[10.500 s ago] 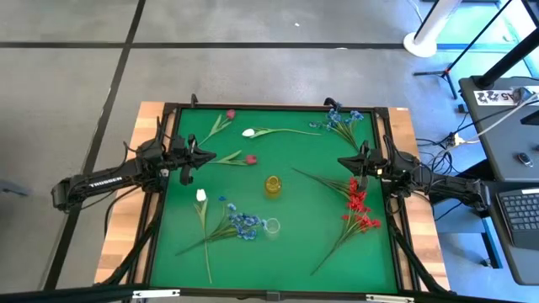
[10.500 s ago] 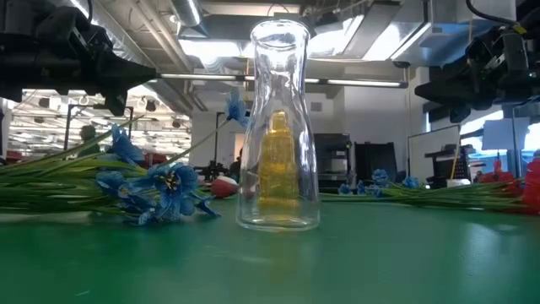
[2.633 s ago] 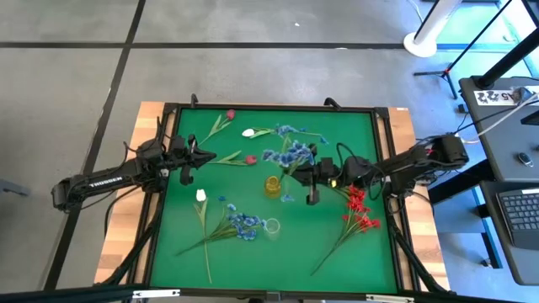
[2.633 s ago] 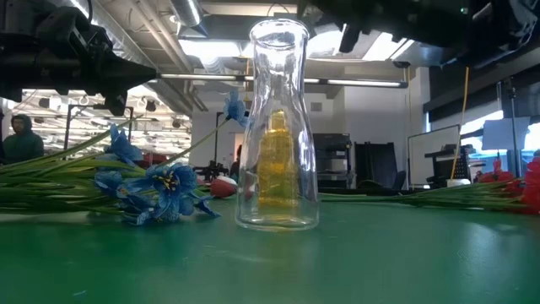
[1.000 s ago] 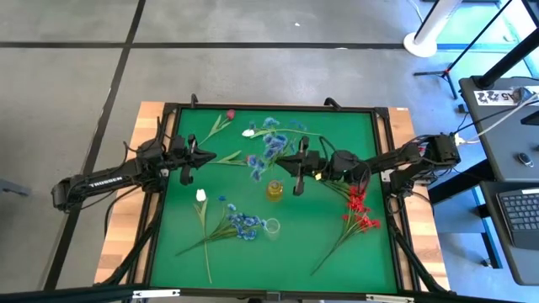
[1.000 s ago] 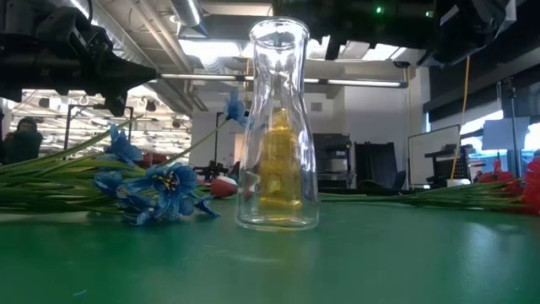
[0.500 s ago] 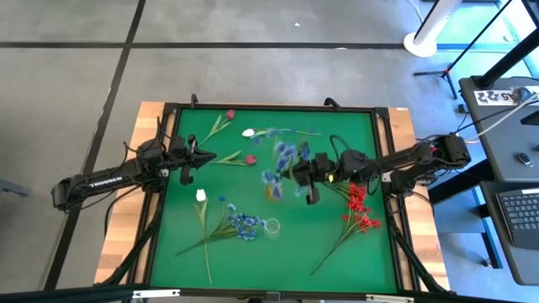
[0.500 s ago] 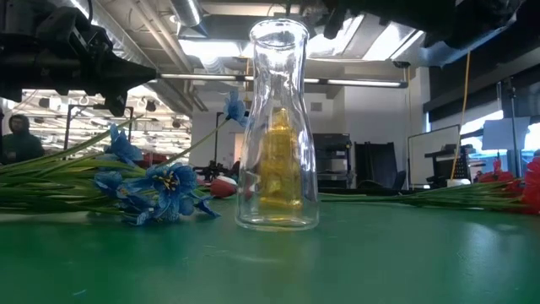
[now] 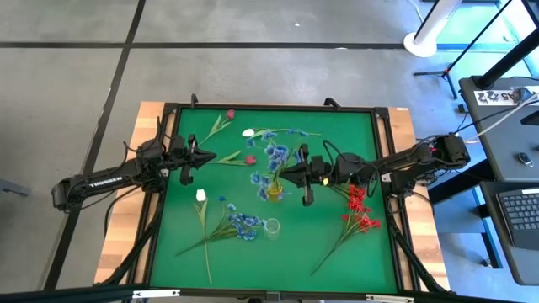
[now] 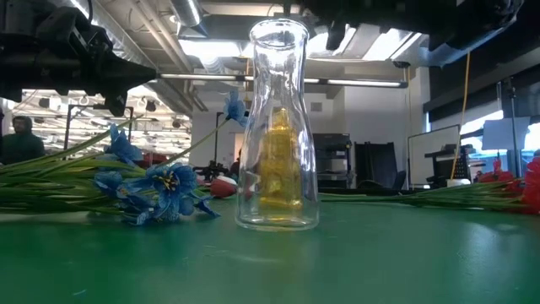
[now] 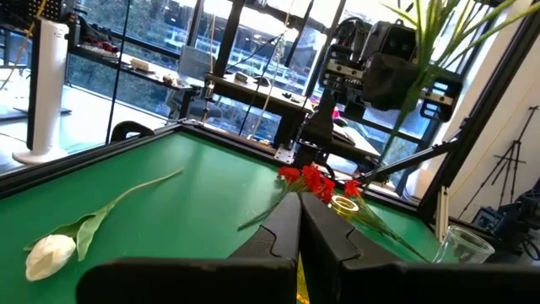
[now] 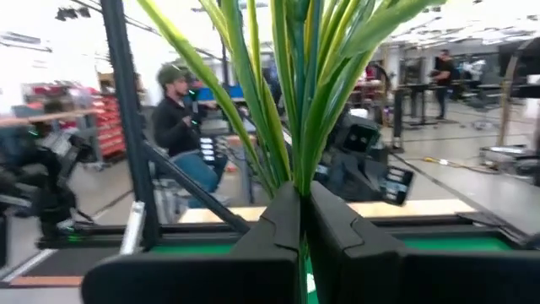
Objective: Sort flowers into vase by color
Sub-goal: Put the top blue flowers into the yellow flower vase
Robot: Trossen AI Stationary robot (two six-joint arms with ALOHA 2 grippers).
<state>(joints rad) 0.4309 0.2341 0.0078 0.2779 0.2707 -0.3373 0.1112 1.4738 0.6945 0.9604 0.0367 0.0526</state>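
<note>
My right gripper (image 9: 292,173) is shut on a blue clustered spray (image 9: 273,160), which it carries above the small yellow vase (image 9: 274,190) at mid-table. The blue blooms hide part of that vase from above. A clear glass vase (image 9: 271,225) stands nearer the near edge and fills the low view (image 10: 279,127), with the yellow vase (image 10: 278,169) behind it. My left gripper (image 9: 187,161) is shut and hovers over the table's left side, touching nothing. My right gripper pinches the spray's bunched green stems (image 12: 297,173) between its two fingers. It comes level from the table's right side, across the stems. The spray is lifted clear and stands roughly upright, its leaves fanning out above the fingers. Its lower end is hidden.
A second blue spray (image 9: 238,223) lies beside the clear vase. Red sprays (image 9: 358,210) lie at the right. White buds (image 9: 200,195), (image 9: 248,132) and red buds (image 9: 230,114), (image 9: 250,159) lie on the left and far parts. A raised black frame (image 9: 269,108) edges the mat.
My right gripper has risen and moved left from the table's right side to near the yellow vase, now shut on the stems. The blue spray has swung with it, and its blooms now bunch over the vase.
</note>
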